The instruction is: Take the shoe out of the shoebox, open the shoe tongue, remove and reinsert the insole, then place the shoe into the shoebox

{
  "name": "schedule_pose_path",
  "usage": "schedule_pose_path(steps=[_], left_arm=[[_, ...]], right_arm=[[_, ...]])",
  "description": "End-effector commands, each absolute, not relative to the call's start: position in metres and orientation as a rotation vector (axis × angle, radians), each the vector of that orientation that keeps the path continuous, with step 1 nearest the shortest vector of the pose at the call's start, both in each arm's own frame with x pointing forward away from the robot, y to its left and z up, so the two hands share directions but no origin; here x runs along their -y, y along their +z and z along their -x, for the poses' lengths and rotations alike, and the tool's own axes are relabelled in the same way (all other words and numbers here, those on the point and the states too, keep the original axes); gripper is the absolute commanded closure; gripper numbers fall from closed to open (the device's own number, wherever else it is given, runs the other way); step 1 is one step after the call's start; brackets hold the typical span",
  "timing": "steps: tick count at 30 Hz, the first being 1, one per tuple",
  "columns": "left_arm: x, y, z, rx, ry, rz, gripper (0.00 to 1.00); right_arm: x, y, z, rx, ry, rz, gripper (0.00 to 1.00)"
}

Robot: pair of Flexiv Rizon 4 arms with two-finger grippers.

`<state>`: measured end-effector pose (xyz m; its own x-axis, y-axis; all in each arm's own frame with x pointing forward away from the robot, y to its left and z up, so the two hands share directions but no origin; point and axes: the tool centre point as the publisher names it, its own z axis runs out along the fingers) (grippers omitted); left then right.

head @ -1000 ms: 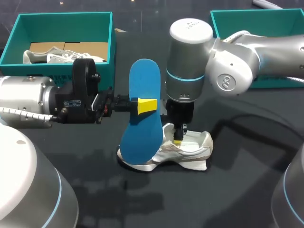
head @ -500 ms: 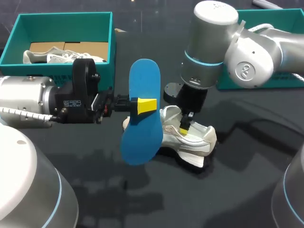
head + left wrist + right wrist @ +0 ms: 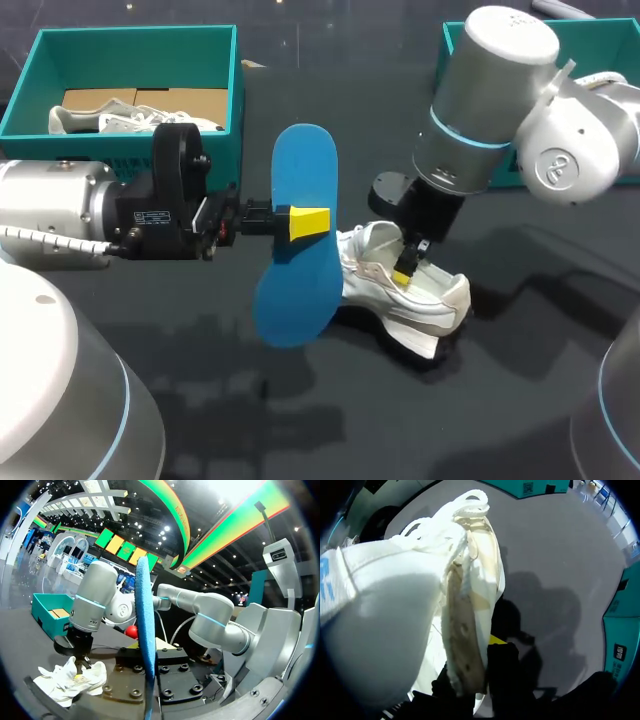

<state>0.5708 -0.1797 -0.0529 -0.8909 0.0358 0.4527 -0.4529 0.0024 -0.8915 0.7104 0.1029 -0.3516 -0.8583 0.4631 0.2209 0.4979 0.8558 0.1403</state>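
My left gripper (image 3: 308, 222) is shut on a blue insole (image 3: 298, 236) and holds it upright above the table's middle. In the left wrist view the insole (image 3: 144, 645) stands edge-on between the gripper's (image 3: 148, 687) two sides. A white shoe (image 3: 405, 295) lies tilted just right of the insole, with its opening facing up. My right gripper (image 3: 405, 266) comes down from the right and is shut on the shoe's side wall. In the right wrist view that wall (image 3: 465, 640) sits in the gripper (image 3: 479, 652), with one yellow fingertip (image 3: 496, 640) outside the shoe (image 3: 395, 610).
A teal shoebox (image 3: 135, 40) at the back left holds another white shoe (image 3: 110, 120) and cardboard. A second teal box (image 3: 480, 35) stands at the back right, behind my right arm. Dark bare table lies in front of the shoe.
My right arm has carried the shoe to the right, away from the insole, and turned and tilted it. My left arm and the insole have stayed still.
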Motion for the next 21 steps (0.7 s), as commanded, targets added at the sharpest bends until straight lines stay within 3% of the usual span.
schedule_pose_path(steps=[1,10,21], left_arm=[[0.181,-0.054,-0.57,1.938,1.954,-0.433,1.0],[0.181,-0.054,-0.57,1.938,1.954,-0.433,1.0],[0.181,-0.054,-0.57,1.938,1.954,-0.433,1.0]], right_arm=[[-0.101,-0.357,-0.712,2.821,-0.351,0.934,1.0],[-0.131,-0.361,-0.695,2.638,-0.414,1.353,1.0],[-0.131,-0.361,-0.695,2.638,-0.414,1.353,1.0]])
